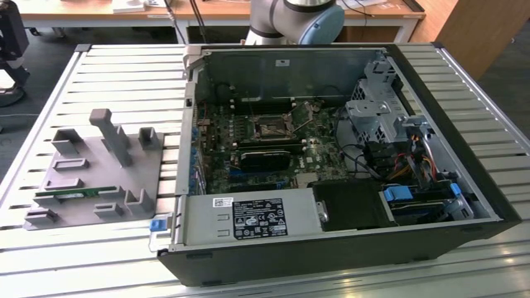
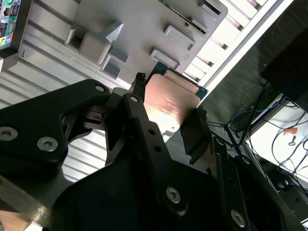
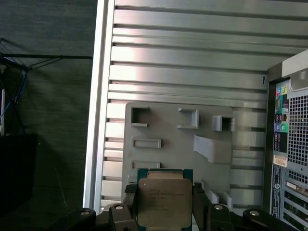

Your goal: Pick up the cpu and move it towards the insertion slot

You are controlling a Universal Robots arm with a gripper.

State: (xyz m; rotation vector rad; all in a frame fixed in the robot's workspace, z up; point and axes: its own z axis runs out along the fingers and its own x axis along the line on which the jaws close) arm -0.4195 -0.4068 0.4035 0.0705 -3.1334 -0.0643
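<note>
Jaws clamp my silvery square metal cpu [image 3: 161, 202] by its edges, likely sparing its contacts, above the grey plastic tray [image 3: 163, 125].

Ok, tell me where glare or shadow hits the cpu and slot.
In the second wrist view the cpu carries a warm sheen across its metal top; in the first wrist view its top looks evenly lit, with the table slats glaring; in the exterior view the insertion slot sits shaded inside the case.
</note>
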